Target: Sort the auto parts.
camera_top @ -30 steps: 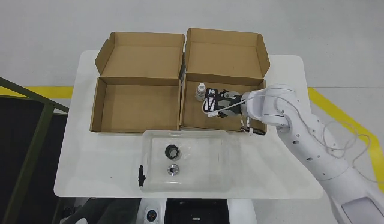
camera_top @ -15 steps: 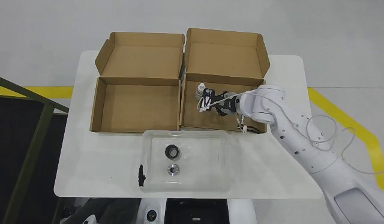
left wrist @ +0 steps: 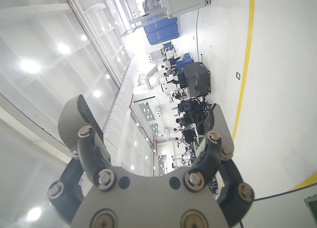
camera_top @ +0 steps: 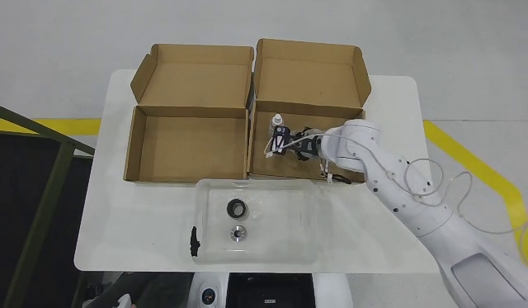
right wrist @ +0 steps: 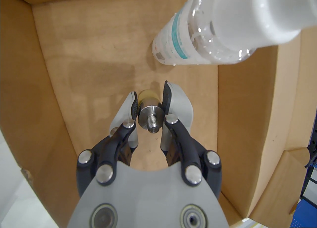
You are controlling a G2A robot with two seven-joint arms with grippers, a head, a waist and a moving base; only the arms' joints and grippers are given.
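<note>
Two cardboard boxes are set side by side on the white table (camera_top: 115,217), with their lids folded back on the far side. The floor of the left box (camera_top: 190,147) is seen bare. Above the right box (camera_top: 262,166), near its left wall, the right gripper (camera_top: 279,140) is held pointing down.

In the right wrist view, its fingers (right wrist: 166,95) are seen closed on a metal part (right wrist: 148,115). This is a short silver cylinder with a threaded stud facing the camera and a yellowish end turned toward the box floor (right wrist: 99,53). Whether the part touches the floor cannot be told.

A clear plastic bottle (right wrist: 198,38) with a white cap is stood upright on the same floor. It is just beyond the fingertips and apart from them. From above, the bottle (camera_top: 277,120) is seen just beside the gripper on its far side.

A clear tray (camera_top: 289,217) is placed in front of the boxes, nearer the robot. Two more parts are lying in its left half, a black ring (camera_top: 237,208) and a silver round piece (camera_top: 238,233), near each other but apart.

The left gripper (left wrist: 147,102) is turned toward the hall. Its fingers (left wrist: 81,107) are spread wide and nothing is held between them.
</note>
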